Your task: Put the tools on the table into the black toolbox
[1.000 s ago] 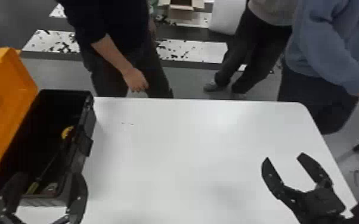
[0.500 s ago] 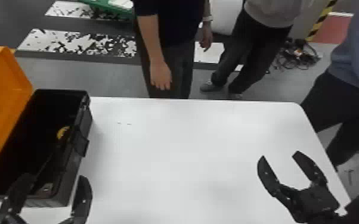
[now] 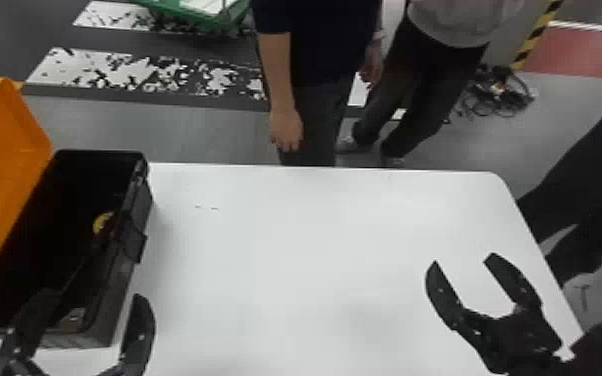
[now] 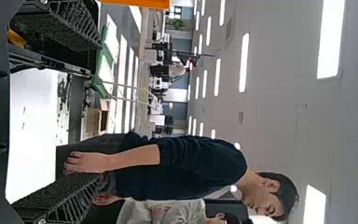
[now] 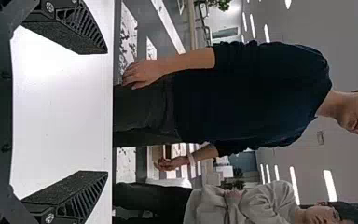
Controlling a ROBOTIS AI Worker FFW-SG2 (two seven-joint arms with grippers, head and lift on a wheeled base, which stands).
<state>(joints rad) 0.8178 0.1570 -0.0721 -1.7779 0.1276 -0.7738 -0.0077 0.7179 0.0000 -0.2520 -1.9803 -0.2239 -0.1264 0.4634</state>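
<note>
In the head view, the black toolbox (image 3: 141, 212) at nine o'clock darkly hides part of a yellow item (image 3: 102, 223), the left gripper (image 3: 92, 298) at seven, cut off below, and right gripper (image 3: 464, 259) at four point forward; in left, then right wrist view, fingers stand wide, empty.

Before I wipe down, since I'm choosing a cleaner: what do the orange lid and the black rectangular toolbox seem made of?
The orange lid looks like smooth satin plastic, by its even colour and soft sheen. The black rectangular toolbox looks duller, probably ribbed plastic; painted metal remains possible.
</note>
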